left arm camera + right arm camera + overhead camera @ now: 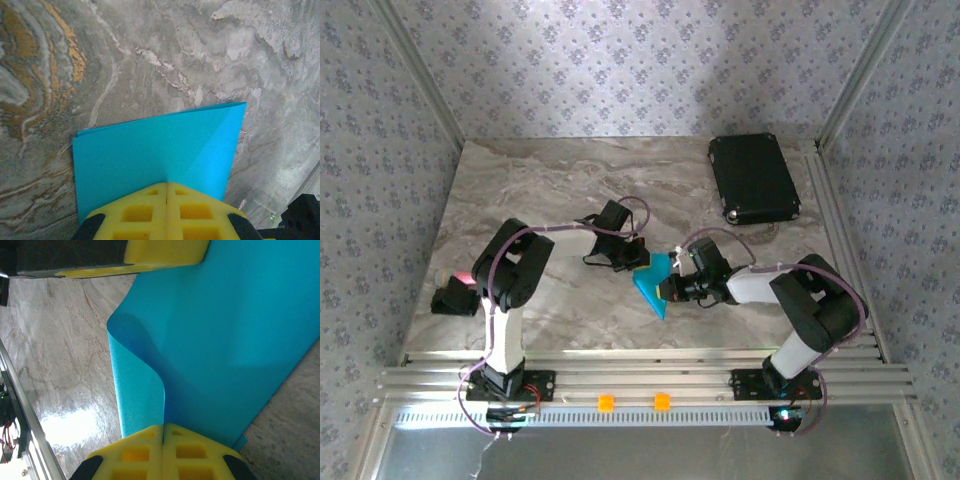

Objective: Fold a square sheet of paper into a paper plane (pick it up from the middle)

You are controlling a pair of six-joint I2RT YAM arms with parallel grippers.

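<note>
The square sheet of paper (pixel 653 281) is bright cyan and folded, and it lies mid-table between the two arms, roughly triangular from above. My left gripper (pixel 638 256) is at its far-left edge. In the left wrist view its yellow fingers (pixel 166 184) are shut on the near edge of the paper (pixel 150 150), and a crease runs off from the tips. My right gripper (pixel 672 284) is at the sheet's right side. It is shut (pixel 163 426) on a lifted, curled edge of the paper (pixel 230 340). The left gripper's yellow finger (pixel 165 251) lies at the sheet's far edge.
A black rectangular case (pixel 753 178) lies at the back right of the marble table (pixel 520 190). A small black and pink object (pixel 455 291) sits by the left arm. Aluminium rails (pixel 640 376) run along the near edge and the right side.
</note>
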